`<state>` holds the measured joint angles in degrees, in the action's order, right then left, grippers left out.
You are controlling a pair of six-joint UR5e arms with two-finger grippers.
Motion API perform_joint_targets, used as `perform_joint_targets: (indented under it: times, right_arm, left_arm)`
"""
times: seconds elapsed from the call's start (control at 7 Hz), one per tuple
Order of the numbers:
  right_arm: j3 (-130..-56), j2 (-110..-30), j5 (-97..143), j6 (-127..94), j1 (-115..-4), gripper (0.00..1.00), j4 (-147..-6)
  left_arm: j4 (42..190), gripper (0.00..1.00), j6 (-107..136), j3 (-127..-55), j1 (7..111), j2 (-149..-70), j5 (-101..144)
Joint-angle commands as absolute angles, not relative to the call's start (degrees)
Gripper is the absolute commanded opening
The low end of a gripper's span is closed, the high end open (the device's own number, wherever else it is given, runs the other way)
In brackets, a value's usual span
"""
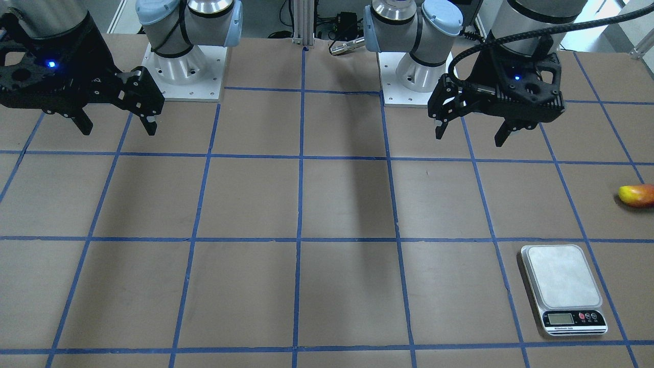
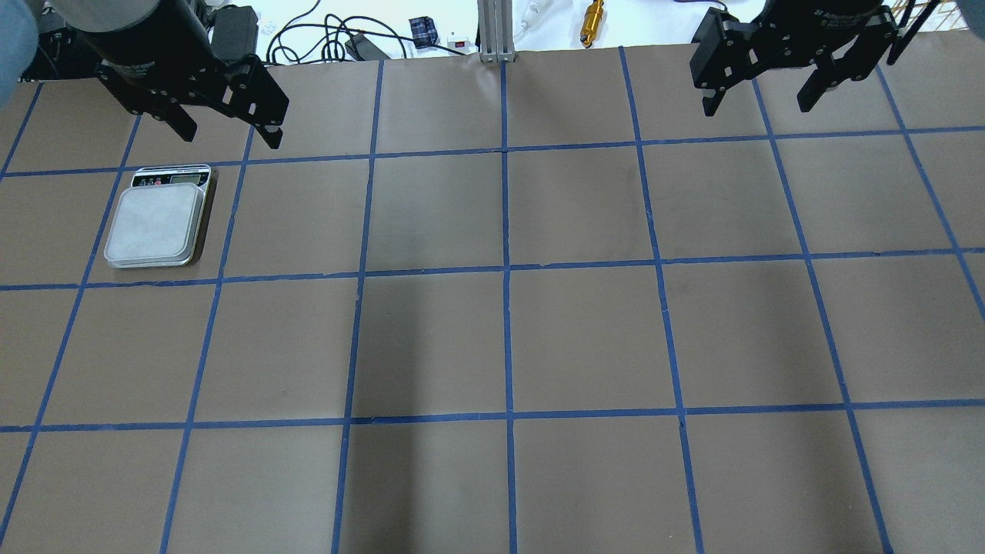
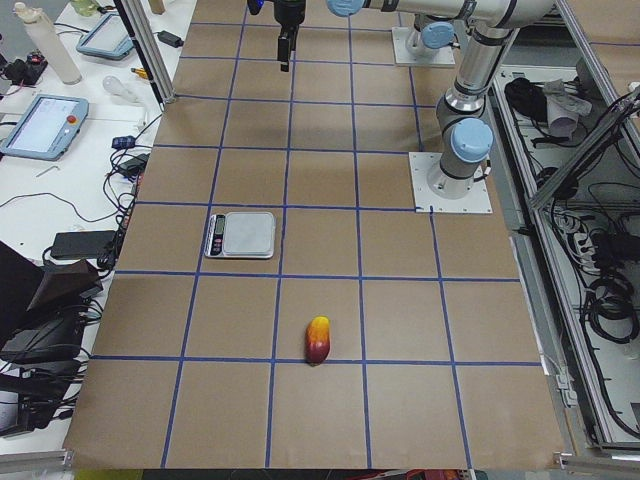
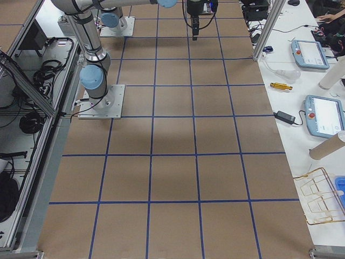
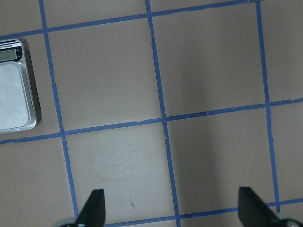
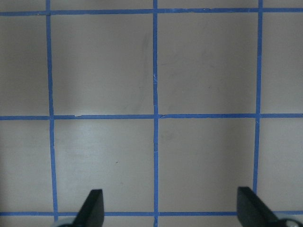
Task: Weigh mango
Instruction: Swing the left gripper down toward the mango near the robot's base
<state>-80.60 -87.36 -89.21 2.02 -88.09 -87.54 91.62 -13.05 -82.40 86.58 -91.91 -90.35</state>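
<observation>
On the blue-gridded brown table (image 1: 347, 204), mango (image 1: 636, 195) and scale (image 1: 562, 286) lie apart.

We are looking at a worktop (image 2: 585, 331) covered in brown paper, with blue tape lines (image 2: 505, 308) dividing it into squares. In the overhead view, an aluminium post (image 2: 496, 31) is standing at the middle of the far edge. Just beyond that edge a brass-coloured cylinder (image 2: 593, 14) is lying on a white surface. In the right side view we are finding more things lying beyond that same edge: a grey-and-blue pendant (image 4: 310, 54), a second pendant (image 4: 325, 115), a black power brick (image 4: 284, 117), a cardboard tube (image 4: 330, 145) and, towards the near corner, a gold wire rack (image 4: 321, 195).
</observation>
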Motion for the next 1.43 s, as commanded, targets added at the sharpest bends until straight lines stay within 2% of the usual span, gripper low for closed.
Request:
perform_joint_targets:
  times: [0.0,0.43,0.86,1.29]
  right_arm:
    - [-80.6,-87.36,-89.21,2.02,-88.15,1.0,-87.54]
    - [-80.6,-87.36,-89.21,2.02,-88.15,1.0,-87.54]
    - [-80.6,-87.36,-89.21,2.02,-88.15,1.0,-87.54]
    - [-80.6,-87.36,-89.21,2.02,-88.15,1.0,-87.54]
  left_arm:
    - [96.48,1.0,-25.52,-81.74,78.7,-90.53,-90.35]
    - [98.88,1.0,-47.04,-81.56,64.92,-89.82,-92.46]
    - [98.01,1.0,-71.83,-80.25,53.03,-93.07,-92.64]
    - [86.01,1.0,-99.13,-81.55,44.06,-99.9,-92.81]
